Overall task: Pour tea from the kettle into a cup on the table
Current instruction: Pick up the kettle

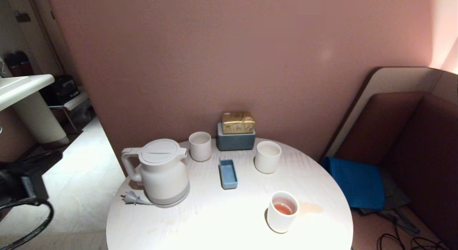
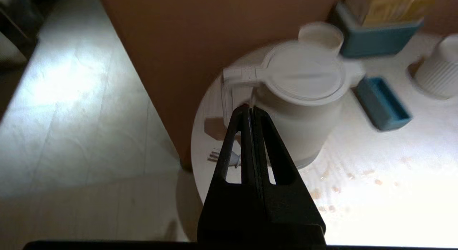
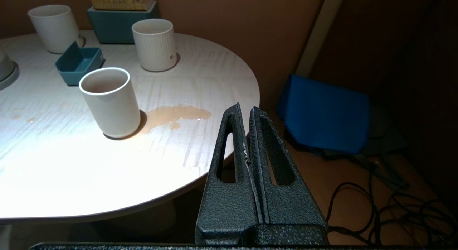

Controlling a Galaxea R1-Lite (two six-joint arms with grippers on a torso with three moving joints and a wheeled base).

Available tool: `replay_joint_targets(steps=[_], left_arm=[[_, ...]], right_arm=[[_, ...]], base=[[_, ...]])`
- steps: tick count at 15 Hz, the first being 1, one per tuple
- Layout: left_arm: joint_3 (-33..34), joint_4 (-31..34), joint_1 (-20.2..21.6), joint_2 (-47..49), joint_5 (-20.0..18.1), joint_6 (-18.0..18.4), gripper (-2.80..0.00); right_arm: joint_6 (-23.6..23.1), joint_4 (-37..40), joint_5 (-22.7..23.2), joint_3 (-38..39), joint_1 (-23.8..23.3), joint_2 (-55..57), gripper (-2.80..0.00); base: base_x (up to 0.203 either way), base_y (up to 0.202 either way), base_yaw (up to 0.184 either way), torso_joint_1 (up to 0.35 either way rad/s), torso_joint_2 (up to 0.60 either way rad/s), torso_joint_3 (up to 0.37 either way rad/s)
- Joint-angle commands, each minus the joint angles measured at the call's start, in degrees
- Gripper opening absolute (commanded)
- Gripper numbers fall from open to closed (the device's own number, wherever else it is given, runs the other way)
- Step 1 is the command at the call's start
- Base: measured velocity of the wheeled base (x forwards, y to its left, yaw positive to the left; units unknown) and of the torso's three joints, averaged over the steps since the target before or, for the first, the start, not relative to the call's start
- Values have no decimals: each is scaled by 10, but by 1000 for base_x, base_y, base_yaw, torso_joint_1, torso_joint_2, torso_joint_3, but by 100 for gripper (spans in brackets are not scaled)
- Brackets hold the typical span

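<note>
Pink wall [image 1: 229, 63] closes the far side, a round white table [image 1: 214, 221] pushed against it; faint wood grain, a pale orange puddle [image 1: 310, 207] near the right edge. On the left stands the kettle [image 1: 165, 173], cream-white, flat lid, loop handle pointing left, grey band at its base, plug [image 1: 131, 198] lying beside it; the ribbed cup [image 1: 267, 157] sits far right, apart from it. Nearer, a smooth cup [image 1: 282, 211] holds tea [image 1: 283, 208]. Left gripper [image 2: 251, 108] hangs over the floor left of the table, fingers closed, holding nothing; right gripper [image 3: 244, 110] is off the table's right edge, fingers closed.
</note>
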Motion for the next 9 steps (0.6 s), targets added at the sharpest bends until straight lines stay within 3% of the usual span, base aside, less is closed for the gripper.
replay_joint_targets(steps=[1, 3, 9], left_arm=[[61, -173, -11, 191, -1, 0, -280], [118, -273, -23, 268, -1, -6, -280], [187, -511, -29, 452, 0, -34, -280]], right_arm=[[0, -1, 0, 0, 1, 0, -280], [0, -1, 0, 0, 0, 0, -280], [0, 0, 0, 0, 0, 0, -280]], base=[[0, 0, 0, 0, 0, 0], [0, 0, 0, 0, 0, 0], [0, 0, 0, 0, 0, 0]])
